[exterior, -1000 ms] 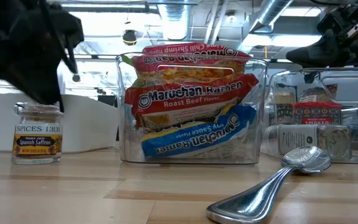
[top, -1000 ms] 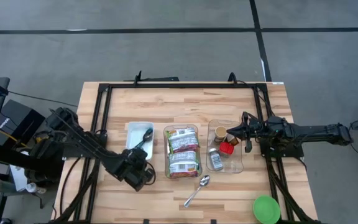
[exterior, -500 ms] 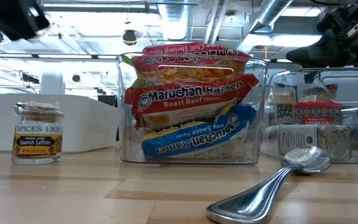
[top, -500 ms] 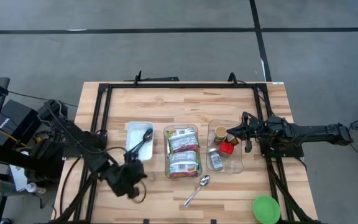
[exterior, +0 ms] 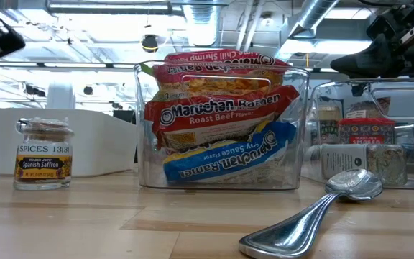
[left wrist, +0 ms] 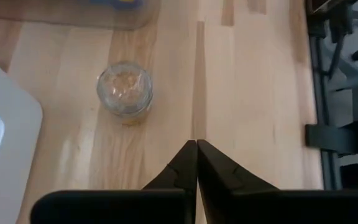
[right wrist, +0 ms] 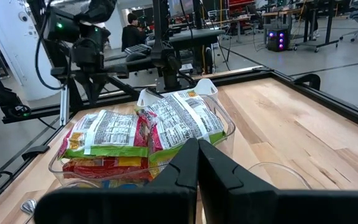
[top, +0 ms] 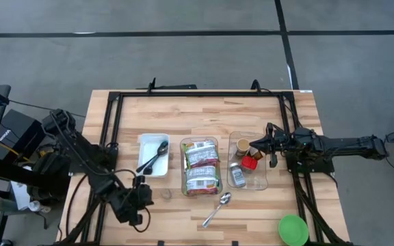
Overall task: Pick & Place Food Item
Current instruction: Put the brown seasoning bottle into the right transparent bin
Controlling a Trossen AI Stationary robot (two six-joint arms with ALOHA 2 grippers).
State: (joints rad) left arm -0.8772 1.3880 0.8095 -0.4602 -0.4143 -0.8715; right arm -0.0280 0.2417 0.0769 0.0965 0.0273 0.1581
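At the tabletop's near edge a metal spoon (top: 217, 208) lies loose, with a green lid (top: 293, 229) off toward the near right corner. Over the near left part of the tabletop hangs the left end effector (top: 137, 202), its fingers pressed shut and empty; the saffron spice jar (top: 167, 194) stands upright on the bare wood close by, apart from it. By this showing the jar looks not yet picked up, so the placing appears still to come. Farther in, a white tray (top: 145, 141) holds two other spoons, the middle clear bin (top: 200, 166) holds ramen packets (exterior: 218, 114), and a right-hand bin (top: 248, 162) holds other jars. Over that bin waits the right end effector (top: 254, 146), closed on nothing.
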